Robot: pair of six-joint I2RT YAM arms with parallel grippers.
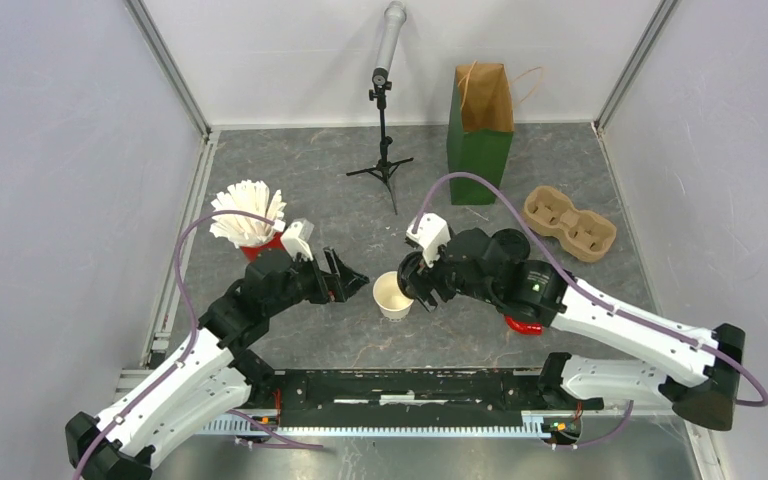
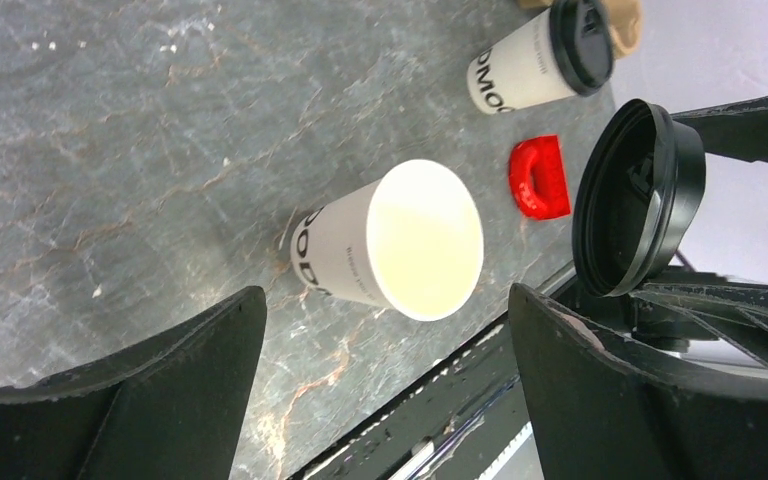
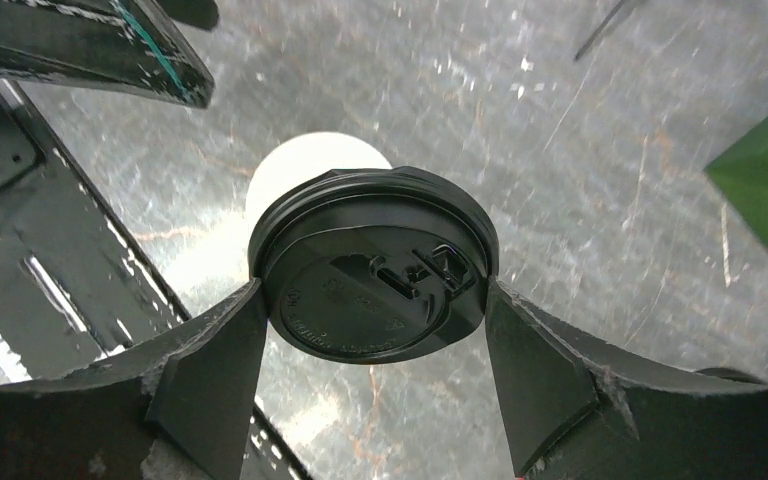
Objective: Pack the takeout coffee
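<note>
Right gripper (image 3: 370, 300) clamped the black lid (image 2: 638, 195) just above the open takeout coffee cup (image 1: 393, 295), which stood near the middle of the tabletop's (image 1: 300, 180) near edge. Left gripper (image 1: 348, 283) gaped wide beside it. Lidding seemed in hand; next, the lid likely needed lowering squarely onto the rim.

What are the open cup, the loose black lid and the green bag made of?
The open cup looks like paper: matte cream, thin rolled rim, printed lettering. The loose lid is probably moulded plastic: glossy black, embossed marks, a sip slot. The bag seems paper: green outside, plain brown inside, sharp creases.
</note>
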